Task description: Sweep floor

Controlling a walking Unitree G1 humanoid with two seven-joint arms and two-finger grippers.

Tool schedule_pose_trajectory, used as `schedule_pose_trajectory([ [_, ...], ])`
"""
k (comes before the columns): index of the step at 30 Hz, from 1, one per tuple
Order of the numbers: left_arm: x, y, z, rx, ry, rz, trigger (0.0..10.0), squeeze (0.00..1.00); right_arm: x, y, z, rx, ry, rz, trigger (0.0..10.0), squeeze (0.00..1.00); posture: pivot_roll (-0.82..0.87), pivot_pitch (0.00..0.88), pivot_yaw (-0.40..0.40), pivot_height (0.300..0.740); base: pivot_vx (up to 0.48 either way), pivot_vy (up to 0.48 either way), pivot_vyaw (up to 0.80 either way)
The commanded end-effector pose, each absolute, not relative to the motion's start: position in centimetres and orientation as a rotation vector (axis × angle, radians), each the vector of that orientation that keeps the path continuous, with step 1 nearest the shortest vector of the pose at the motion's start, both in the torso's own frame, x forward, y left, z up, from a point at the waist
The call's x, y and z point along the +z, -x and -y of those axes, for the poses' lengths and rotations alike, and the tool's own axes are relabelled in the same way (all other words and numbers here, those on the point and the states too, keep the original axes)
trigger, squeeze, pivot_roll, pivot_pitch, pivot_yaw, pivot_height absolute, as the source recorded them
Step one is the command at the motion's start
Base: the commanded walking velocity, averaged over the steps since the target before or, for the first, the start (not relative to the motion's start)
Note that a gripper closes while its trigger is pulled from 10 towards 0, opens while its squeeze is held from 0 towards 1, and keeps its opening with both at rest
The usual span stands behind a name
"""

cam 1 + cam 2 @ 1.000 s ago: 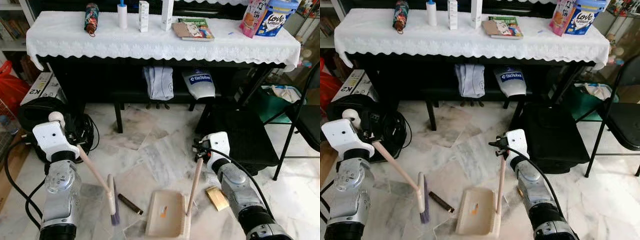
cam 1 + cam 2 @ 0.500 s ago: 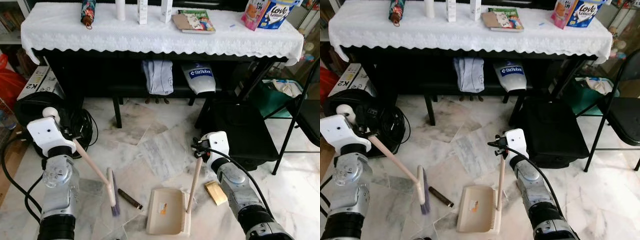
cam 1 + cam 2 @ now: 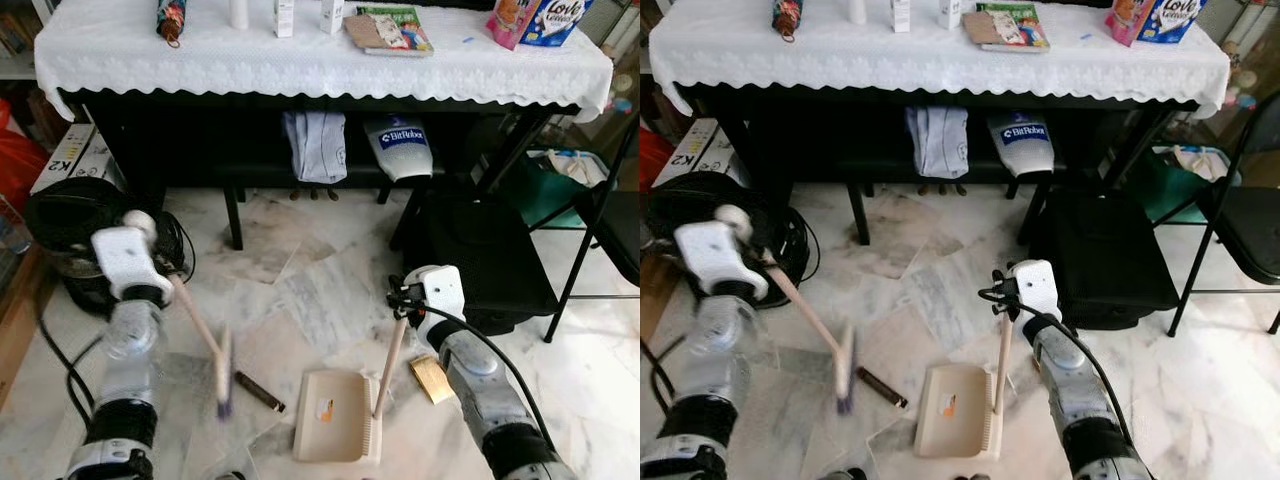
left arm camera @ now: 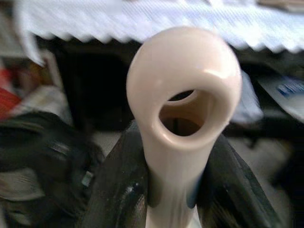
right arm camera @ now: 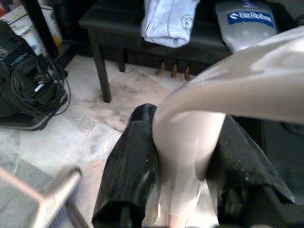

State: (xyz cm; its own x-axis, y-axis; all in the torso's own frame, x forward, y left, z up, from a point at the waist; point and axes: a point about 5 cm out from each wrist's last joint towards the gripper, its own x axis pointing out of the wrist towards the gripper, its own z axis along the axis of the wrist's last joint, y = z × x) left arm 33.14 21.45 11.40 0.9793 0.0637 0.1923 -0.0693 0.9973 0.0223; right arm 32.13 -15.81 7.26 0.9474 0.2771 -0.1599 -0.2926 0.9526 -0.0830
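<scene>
The left hand (image 4: 173, 199) is gripping the brush (image 3: 222, 372) below it, nearing the brown stick (image 3: 259, 392), and next should push it (I judge) into the dustpan (image 3: 332, 428) that the right hand (image 5: 183, 190) is holding.

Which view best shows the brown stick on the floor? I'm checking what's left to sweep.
The left eye view: the brown stick lies unobstructed between brush and dustpan. The right eye view shows it similarly; neither wrist view helps.

Right gripper (image 5: 183, 190) clamps the beige dustpan handle (image 5: 190, 137) — black fingers (image 5: 126, 175) either side.
</scene>
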Motion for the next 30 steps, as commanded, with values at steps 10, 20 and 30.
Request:
schedule_pose_trajectory([
  [10,7.0,-31.8,-20.6,-0.037,0.132,0.001,10.0,0.00,7.7,-31.9,17.3,0.264,0.131,-0.158,10.0,0.00,-0.10,0.206,-0.111,0.740,0.000,0.000,0.00],
  [20,8.0,-29.9,-22.6,0.064,0.397,0.087,10.0,0.00,8.3,-33.3,15.7,0.289,0.111,-0.144,10.0,0.00,-0.03,0.162,-0.123,0.740,0.000,0.000,0.00],
  [30,13.2,-28.0,-23.0,-0.111,0.364,0.181,10.0,0.00,8.5,-34.3,14.5,0.301,0.094,-0.138,10.0,0.00,0.02,0.119,-0.119,0.740,0.000,0.000,0.00],
])
